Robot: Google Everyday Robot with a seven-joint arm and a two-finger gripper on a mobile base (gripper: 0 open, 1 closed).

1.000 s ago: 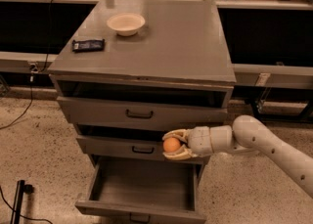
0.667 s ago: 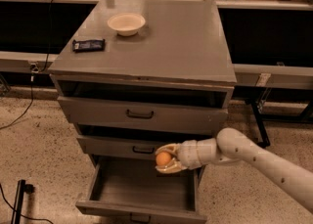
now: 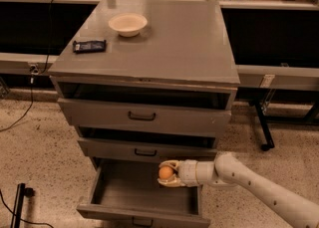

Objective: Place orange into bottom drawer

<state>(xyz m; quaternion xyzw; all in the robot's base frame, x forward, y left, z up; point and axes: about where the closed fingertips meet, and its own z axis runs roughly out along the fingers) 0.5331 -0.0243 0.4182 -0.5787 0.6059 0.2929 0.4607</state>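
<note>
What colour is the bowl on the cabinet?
Cream bowl, camera view; gripper holds orange over bottom drawer.

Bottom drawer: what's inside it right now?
The bottom drawer shows only bare grey floor. The gripper holds the orange above its rear part. The floor under the gripper and the back beneath the middle drawer are hidden.

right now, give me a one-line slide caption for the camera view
The pincer holds the orange over the open bottom drawer of the grey cabinet.
</note>
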